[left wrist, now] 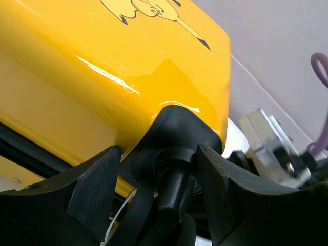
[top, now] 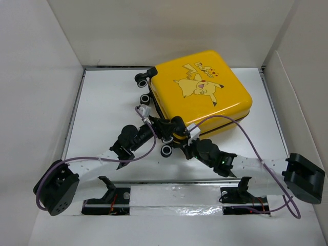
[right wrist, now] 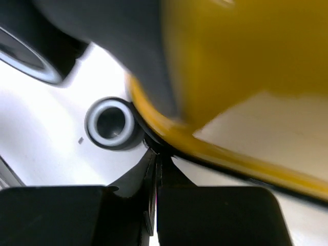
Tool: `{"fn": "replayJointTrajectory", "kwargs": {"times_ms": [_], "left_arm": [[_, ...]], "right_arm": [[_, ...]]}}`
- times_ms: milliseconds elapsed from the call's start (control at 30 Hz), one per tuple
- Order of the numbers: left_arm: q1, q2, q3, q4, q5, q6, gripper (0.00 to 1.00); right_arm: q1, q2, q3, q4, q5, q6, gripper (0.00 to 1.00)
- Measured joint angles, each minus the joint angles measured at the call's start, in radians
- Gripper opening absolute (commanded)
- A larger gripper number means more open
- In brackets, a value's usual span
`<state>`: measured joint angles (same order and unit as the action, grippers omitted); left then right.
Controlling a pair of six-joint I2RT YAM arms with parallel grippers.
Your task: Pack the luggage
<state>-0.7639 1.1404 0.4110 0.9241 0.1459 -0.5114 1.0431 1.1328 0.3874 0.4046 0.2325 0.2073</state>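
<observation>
Findings for you, operator:

1. The luggage (top: 202, 95) lies flat and shut on the white table (top: 102, 107), at the far middle, slightly to the right. Its printed yellow face is up. Its black wheels face the left and near sides.

2. Your left gripper (top: 165, 124) is at the case's near-left corner. In the left wrist view its fingers (left wrist: 92, 179) stand spread, one on each side of a black wheel housing (left wrist: 179, 128) set under the yellow shell (left wrist: 102, 61). Both fingers sit close against that housing. You cannot tell from these views whether they clamp it or merely bracket it.

3. Your right gripper (top: 185, 137) is just beside the left one, at the near edge of the case. In the right wrist view its fingertips (right wrist: 148, 174) are pressed together, with only a thin line between them. The tips meet at the dark lower edge of the shell (right wrist: 246, 61), just beside a grey-rimmed wheel (right wrist: 110, 123). Whether anything thin is caught between them cannot be made out; that view is blurred.

4. A purple cable (top: 241, 125) arcs from the right arm over the near edge of the case. The same kind of cable (left wrist: 320, 66) shows at the right margin of the left wrist view, above a pale grey block (left wrist: 271, 141) on the right arm
</observation>
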Motion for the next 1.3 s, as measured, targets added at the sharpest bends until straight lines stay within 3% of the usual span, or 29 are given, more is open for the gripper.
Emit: {"fn": "replayJointTrajectory", "kwargs": {"times_ms": [233,400,567,733,933,1000,1100,1300], "left_arm": [[0.009,0.049,0.041,0.000,-0.002,-0.008,0.63],[0.042,0.057,0.090,-0.077,-0.034,-0.057,0.80],[0.147,0.063,0.240,-0.242,-0.129,-0.148,0.99],[0.295,0.108,0.435,-0.356,-0.264,-0.207,0.95],[0.460,0.322,0.687,-0.515,-0.319,-0.216,0.88],[0.485,0.389,0.737,-0.568,-0.314,-0.208,0.80],[0.513,0.432,0.742,-0.610,-0.271,-0.177,0.69],[0.530,0.351,0.525,-0.473,-0.148,-0.109,0.80]], "right_arm": [[0.080,0.137,0.080,0.079,0.132,-0.009,0.00],[0.086,0.200,0.051,0.239,0.153,0.019,0.00],[0.097,0.137,-0.027,0.311,0.116,0.047,0.00],[0.123,0.003,-0.082,0.227,0.079,0.051,0.00],[0.146,-0.096,-0.109,0.143,0.059,0.051,0.00],[0.150,-0.120,-0.116,0.122,0.058,0.051,0.00],[0.154,-0.161,-0.143,0.119,0.056,0.051,0.00],[0.161,-0.262,-0.179,0.066,0.056,0.050,0.00]]}}
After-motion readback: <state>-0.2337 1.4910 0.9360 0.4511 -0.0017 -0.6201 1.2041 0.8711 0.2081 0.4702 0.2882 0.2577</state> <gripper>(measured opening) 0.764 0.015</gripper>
